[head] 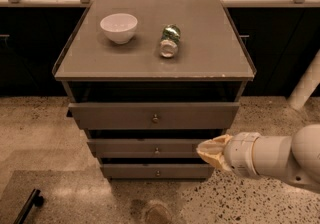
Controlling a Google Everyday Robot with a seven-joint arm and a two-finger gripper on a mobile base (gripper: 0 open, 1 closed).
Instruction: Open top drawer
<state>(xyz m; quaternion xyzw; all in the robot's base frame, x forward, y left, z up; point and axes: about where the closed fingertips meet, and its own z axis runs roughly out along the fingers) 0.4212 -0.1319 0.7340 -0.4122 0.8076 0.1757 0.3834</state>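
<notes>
White and chunky, the arm [280, 160] comes in low from the right, lying roughly level with the wrist pointing left. Its cream gripper [202, 150] is pinched together with nothing in it, tips in front of the right end of the middle drawer [140, 147], below the bench's front right corner. The top drawer [195, 115] sits just under the bench's front edge, sticking out a bit. Up on the bench [215, 58]: a white bowl [119, 27] toward the back left corner and a can [169, 41] on its side near the middle.
</notes>
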